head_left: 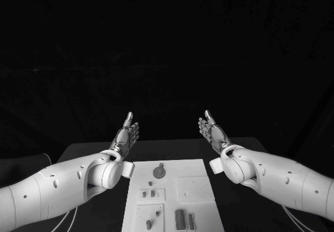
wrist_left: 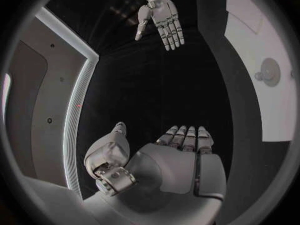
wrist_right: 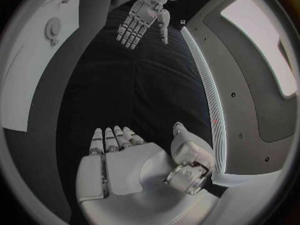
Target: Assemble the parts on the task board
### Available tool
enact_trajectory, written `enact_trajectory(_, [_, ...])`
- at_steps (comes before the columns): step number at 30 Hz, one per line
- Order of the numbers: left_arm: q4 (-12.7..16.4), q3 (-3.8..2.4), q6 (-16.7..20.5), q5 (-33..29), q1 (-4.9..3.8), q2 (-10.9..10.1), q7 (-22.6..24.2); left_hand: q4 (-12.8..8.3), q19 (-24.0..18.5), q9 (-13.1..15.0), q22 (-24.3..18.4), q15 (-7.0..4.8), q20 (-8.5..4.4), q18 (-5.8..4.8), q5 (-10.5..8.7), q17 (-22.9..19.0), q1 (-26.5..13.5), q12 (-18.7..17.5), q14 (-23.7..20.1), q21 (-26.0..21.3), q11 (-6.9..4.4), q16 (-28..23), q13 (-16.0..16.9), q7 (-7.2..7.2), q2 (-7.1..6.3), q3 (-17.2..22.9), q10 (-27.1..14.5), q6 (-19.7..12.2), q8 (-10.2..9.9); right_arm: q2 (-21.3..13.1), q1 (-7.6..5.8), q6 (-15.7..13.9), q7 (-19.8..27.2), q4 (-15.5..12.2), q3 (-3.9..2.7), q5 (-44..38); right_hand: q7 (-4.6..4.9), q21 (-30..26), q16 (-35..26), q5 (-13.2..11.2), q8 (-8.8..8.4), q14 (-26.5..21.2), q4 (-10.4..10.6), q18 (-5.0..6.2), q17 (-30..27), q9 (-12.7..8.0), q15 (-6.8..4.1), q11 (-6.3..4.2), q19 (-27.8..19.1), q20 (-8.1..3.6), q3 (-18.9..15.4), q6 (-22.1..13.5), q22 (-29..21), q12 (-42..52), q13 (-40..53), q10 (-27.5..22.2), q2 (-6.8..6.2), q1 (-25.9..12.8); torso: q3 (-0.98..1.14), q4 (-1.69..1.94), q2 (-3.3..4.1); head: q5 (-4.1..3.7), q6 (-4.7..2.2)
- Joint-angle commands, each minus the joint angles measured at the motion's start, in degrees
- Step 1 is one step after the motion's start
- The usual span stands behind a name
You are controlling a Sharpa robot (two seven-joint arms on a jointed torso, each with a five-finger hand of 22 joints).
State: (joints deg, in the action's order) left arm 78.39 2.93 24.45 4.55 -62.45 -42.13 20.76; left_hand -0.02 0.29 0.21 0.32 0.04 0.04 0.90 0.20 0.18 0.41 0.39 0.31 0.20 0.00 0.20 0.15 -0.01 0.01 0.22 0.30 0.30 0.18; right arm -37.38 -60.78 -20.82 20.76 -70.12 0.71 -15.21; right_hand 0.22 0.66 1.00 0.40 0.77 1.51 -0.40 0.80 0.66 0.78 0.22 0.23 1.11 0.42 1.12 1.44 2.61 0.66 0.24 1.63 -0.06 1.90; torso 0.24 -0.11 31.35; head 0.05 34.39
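While both arms reach over the black table [head_left: 83, 147], I see my left hand [head_left: 125, 135] and right hand [head_left: 214, 131] raised beyond the far edge of the white board [head_left: 198, 166], fingers straight and apart, grasping nothing. On the board, a round part [head_left: 159, 170] lies near the far edge and small upright pieces [head_left: 184, 220] sit toward the near edge.

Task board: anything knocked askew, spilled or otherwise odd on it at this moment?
Nothing stands out. The task board lies square on the table, its small parts resting on it. The left hand and right hand are raised beyond the board's far end, fingers extended, holding nothing.
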Motion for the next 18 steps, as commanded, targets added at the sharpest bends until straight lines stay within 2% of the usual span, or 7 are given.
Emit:
enact_trajectory(1, [4.2, -0.91, 12.4, -3.1, 0.76, -0.9, 6.2, 0.0, -0.3, -0.2, -0.3, -0.04, -0.04, -0.90, -0.20, -0.2, -0.4, -0.4, -0.3, -0.2, 0.00, -0.2, -0.2, 0.01, -0.01, -0.2, -0.3, -0.3, -0.2, -1.7, 0.21, -11.1, 5.0, -5.2, -0.18, 7.4, -0.22, -0.7, -1.0, -0.4, -0.77, -1.5, 0.4, -0.80, -0.7, -0.8, -0.22, -0.23, -1.1, -0.42, -1.1, -1.4, -2.6, -0.7, -0.2, -1.6, 0.06, -1.9, -0.24, 0.11, -0.17, -0.05, -0.02])
enact_trajectory(2, [6.0, -1.41, 14.2, -3.4, 1.14, -1.3, 6.9, 0.0, -0.3, -0.2, -0.3, -0.04, -0.04, -0.90, -0.20, -0.2, -0.4, -0.4, -0.3, -0.2, 0.00, -0.2, -0.2, 0.01, -0.01, -0.2, -0.3, -0.3, -0.2, -2.7, 0.28, -13.2, 5.7, -7.8, -0.28, 8.7, -0.22, -0.7, -1.0, -0.4, -0.77, -1.5, 0.4, -0.80, -0.7, -0.8, -0.22, -0.23, -1.1, -0.42, -1.1, -1.4, -2.6, -0.7, -0.2, -1.6, 0.06, -1.9, -0.24, 0.11, -0.17, -0.05, -0.02])
enact_trajectory(4, [8.0, -1.96, 16.2, -3.8, 1.55, -1.8, 7.7, 0.0, -0.3, -0.2, -0.3, -0.04, -0.04, -0.90, -0.20, -0.2, -0.4, -0.4, -0.3, -0.2, 0.00, -0.2, -0.2, 0.01, -0.01, -0.2, -0.3, -0.3, -0.2, -3.9, 0.37, -15.8, 6.5, -10.8, -0.39, 10.4, -0.22, -0.7, -1.0, -0.4, -0.77, -1.5, 0.4, -0.80, -0.7, -0.8, -0.22, -0.23, -1.1, -0.42, -1.1, -1.4, -2.6, -0.7, -0.2, -1.6, 0.06, -1.9, -0.24, 0.11, -0.17, -0.05, -0.02])
enact_trajectory(9, [11.2, -2.84, 19.3, -4.5, 2.22, -2.5, 8.9, 0.0, -0.3, -0.2, -0.3, -0.04, -0.04, -0.90, -0.20, -0.2, -0.4, -0.4, -0.3, -0.2, 0.00, -0.2, -0.2, 0.01, -0.01, -0.2, -0.3, -0.3, -0.2, -6.2, 0.54, -20.9, 8.2, -17.0, -0.61, 13.7, -0.22, -0.7, -1.0, -0.4, -0.77, -1.5, 0.4, -0.80, -0.7, -0.8, -0.22, -0.23, -1.1, -0.42, -1.1, -1.4, -2.6, -0.7, -0.2, -1.6, 0.06, -1.9, -0.24, 0.11, -0.17, -0.05, -0.02])
enact_trajectory(13, [11.6, -2.93, 19.7, -4.5, 2.29, -2.6, 9.0, 0.0, -0.3, -0.2, -0.3, -0.04, -0.04, -0.90, -0.20, -0.2, -0.4, -0.4, -0.3, -0.2, 0.00, -0.2, -0.2, 0.01, -0.01, -0.2, -0.3, -0.3, -0.2, -7.1, 0.61, -22.8, 8.9, -19.3, -0.69, 14.9, -0.22, -0.7, -1.0, -0.4, -0.77, -1.5, 0.4, -0.80, -0.7, -0.8, -0.22, -0.23, -1.1, -0.42, -1.1, -1.4, -2.6, -0.7, -0.2, -1.6, 0.06, -1.9, -0.24, 0.11, -0.17, -0.05, -0.02])
enact_trajectory(18, [11.6, -2.93, 19.7, -4.5, 2.29, -2.6, 9.0, 0.0, -0.3, -0.2, -0.3, -0.04, -0.04, -0.90, -0.20, -0.2, -0.4, -0.4, -0.3, -0.2, 0.00, -0.2, -0.2, 0.01, -0.01, -0.2, -0.3, -0.3, -0.2, -7.3, 0.62, -23.3, 9.0, -19.8, -0.71, 15.2, -0.22, -0.7, -1.0, -0.4, -0.77, -1.5, 0.4, -0.80, -0.7, -0.8, -0.22, -0.23, -1.1, -0.42, -1.1, -1.4, -2.6, -0.7, -0.2, -1.6, 0.06, -1.9, -0.24, 0.11, -0.17, -0.05, -0.02])
